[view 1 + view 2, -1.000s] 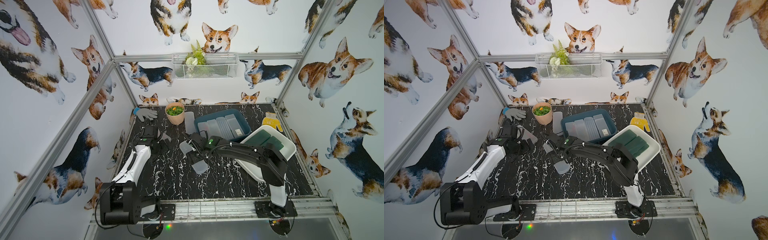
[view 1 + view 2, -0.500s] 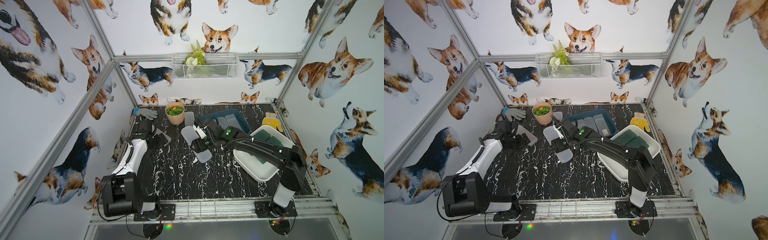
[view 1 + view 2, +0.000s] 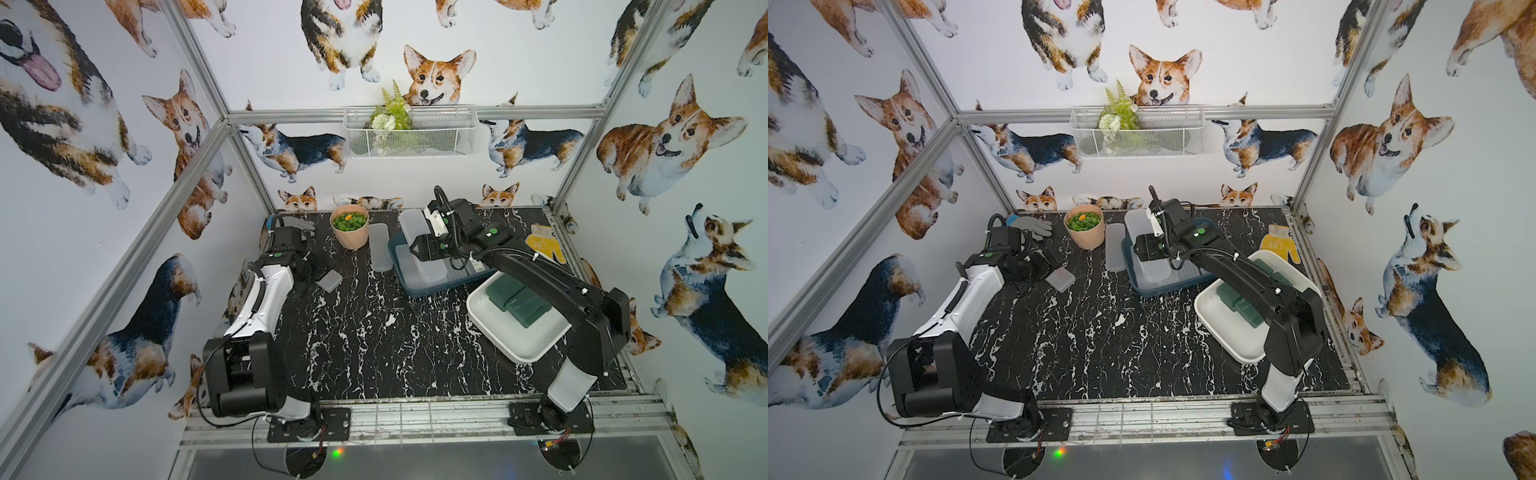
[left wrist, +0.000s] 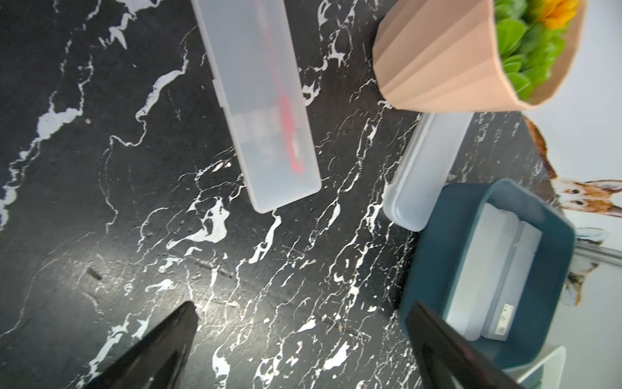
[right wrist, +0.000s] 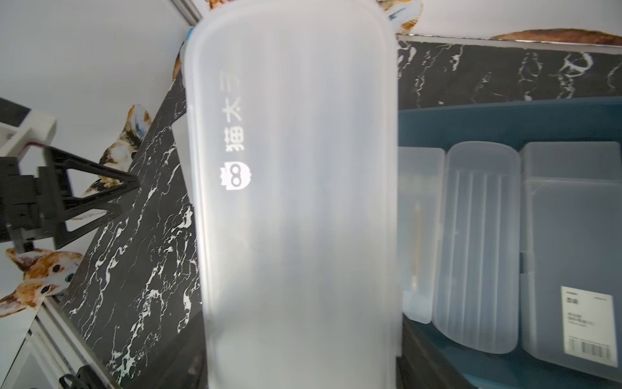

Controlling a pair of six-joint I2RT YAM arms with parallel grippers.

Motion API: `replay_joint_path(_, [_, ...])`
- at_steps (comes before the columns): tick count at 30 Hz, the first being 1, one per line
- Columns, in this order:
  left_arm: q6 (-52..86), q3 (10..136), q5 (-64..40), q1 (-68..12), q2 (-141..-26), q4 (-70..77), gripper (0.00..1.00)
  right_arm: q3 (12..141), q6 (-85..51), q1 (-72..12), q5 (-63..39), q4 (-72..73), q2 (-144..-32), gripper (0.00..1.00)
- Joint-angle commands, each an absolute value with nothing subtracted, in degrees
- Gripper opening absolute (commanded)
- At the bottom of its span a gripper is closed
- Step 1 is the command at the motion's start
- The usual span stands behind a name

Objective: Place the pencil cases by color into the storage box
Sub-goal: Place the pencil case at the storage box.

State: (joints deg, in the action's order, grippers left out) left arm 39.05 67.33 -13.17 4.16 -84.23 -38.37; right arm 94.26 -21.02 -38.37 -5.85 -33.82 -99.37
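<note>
Open tabletop (image 3: 374,340) runs wide through the near middle; far edge is crowded. Your right arm (image 3: 536,276) reaches far-left over the white bin (image 3: 507,338), right jaws clamped on a frosted case (image 3: 410,222) held above the blue bin (image 3: 409,289) at its far-left rim. Left jaws gape wide over bare tabletop at left; a loose case (image 3: 380,253) lies beside the pot (image 3: 351,239).
</note>
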Motion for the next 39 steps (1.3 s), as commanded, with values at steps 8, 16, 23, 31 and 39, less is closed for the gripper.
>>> replay_joint_path(8, [43.14, 74.22, -16.34, 4.23, -85.55, -35.39, 1.00, 92.37, -20.57, -26.42, -7.27, -30.61, -103.38, 0.73])
replay_joint_path(16, [45.46, 73.35, -17.74, 3.85, -85.88, -30.60, 1.00, 94.24, -17.99, -21.40, -7.43, -30.22, -108.76, 0.73])
replay_joint_path(23, [46.23, 70.28, -17.84, 2.25, -84.40, -24.91, 1.00, 97.32, -13.41, -18.27, -7.32, -30.74, -114.72, 0.73])
replay_joint_path(31, [43.33, 70.07, -15.54, -0.41, -83.17, -24.41, 0.99, 99.66, -9.16, -16.89, -6.47, -31.26, -119.22, 0.72])
replay_joint_path(39, [40.74, 71.08, -14.11, -2.07, -82.79, -28.46, 0.99, 98.03, -4.27, -16.89, -4.54, -31.70, -120.25, 0.72])
